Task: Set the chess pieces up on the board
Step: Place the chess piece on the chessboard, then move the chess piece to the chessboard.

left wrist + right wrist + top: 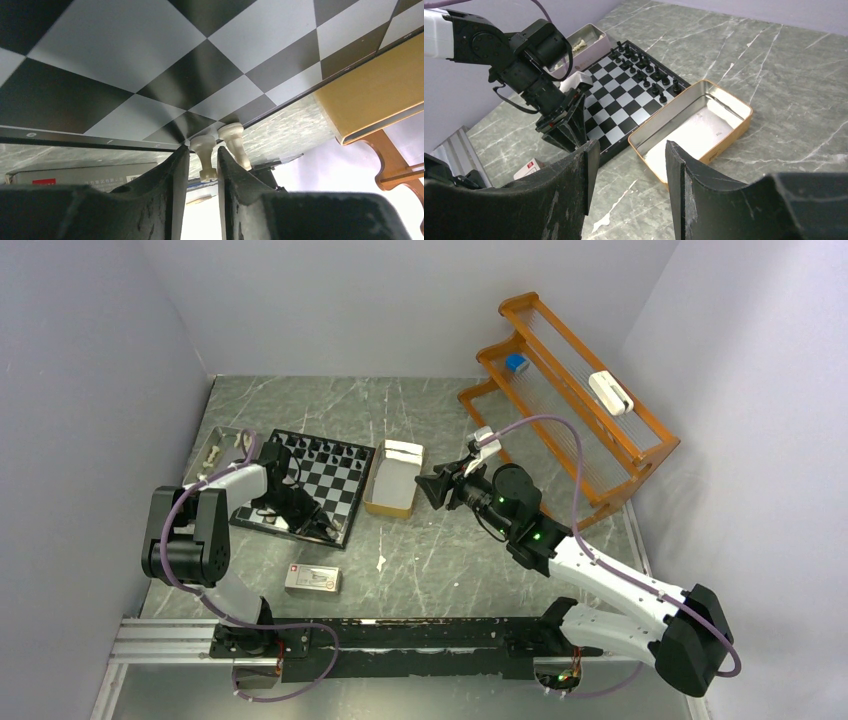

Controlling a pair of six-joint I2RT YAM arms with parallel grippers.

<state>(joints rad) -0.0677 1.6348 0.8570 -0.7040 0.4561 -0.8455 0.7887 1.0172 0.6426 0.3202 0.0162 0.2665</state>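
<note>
The board (330,502) lies at the left of the table, with black chess pieces (325,452) lined along its far edge. My left gripper (318,528) is down at the board's near right corner. In the left wrist view its fingers (170,175) stand on either side of a pale piece (204,145) that stands on a corner square of the board (125,45). A narrow gap shows beside the piece's stem. A second pale piece (232,136) stands next to it. My right gripper (630,150) hovers open and empty to the right of the tan tin (724,127).
A grey tray (215,450) with pale pieces sits left of the board. The open tan tin (392,490) lies to the board's right. A white-and-red carton (313,579) lies near the front. An orange rack (580,400) stands at the back right.
</note>
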